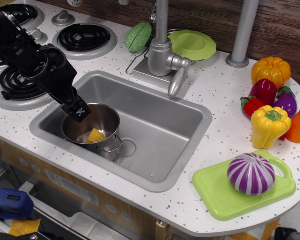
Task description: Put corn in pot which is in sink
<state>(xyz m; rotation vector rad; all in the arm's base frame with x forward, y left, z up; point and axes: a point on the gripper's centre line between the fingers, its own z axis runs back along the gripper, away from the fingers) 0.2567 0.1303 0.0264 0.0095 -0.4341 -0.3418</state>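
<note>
The small yellow corn (95,135) lies inside the shiny steel pot (106,120), near its front wall. The pot stands in the left part of the grey sink (160,125), one loop handle toward the drain. My black gripper (78,112) hangs over the pot's left rim, just up and left of the corn. Its jaws are apart and hold nothing.
A grey faucet (165,55) stands behind the sink. Stove burners (84,37) lie at the back left. A green plate (192,45) and green vegetable (138,36) sit at the back. Toy vegetables, among them a yellow bell pepper (269,125), and a green board with a purple onion (251,173) are at the right.
</note>
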